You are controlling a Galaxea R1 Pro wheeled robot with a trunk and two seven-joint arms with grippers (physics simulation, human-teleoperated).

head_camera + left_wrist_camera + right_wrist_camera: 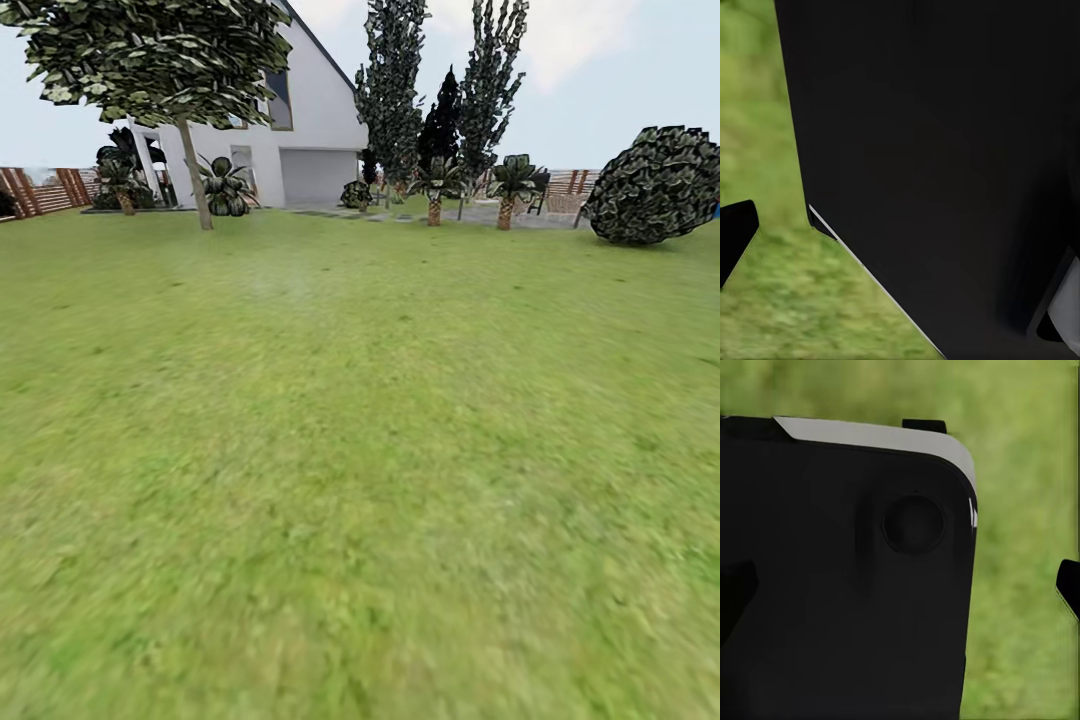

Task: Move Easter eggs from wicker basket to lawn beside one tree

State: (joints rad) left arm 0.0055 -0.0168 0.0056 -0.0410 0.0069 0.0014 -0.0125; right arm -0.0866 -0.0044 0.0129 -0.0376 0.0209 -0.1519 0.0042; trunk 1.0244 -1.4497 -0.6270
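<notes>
Wide mottled green lawn (360, 480) ran to a white gabled house (300, 130) w/ grey garage door. Pale-trunked tree (195, 175) w/ dark jagged canopy stood far left; round dark bush (660, 185) far right, short palms (505, 195) between. Wrist views: black robot body (945, 150) blocked most grass; finger spread cannot be told, either gripper.

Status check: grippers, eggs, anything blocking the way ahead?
Grippers: state cannot be told, wrist views mostly black robot body. Open lawn ahead, pale-trunked tree far left, round bush far right. Path ahead unobstructed.
</notes>
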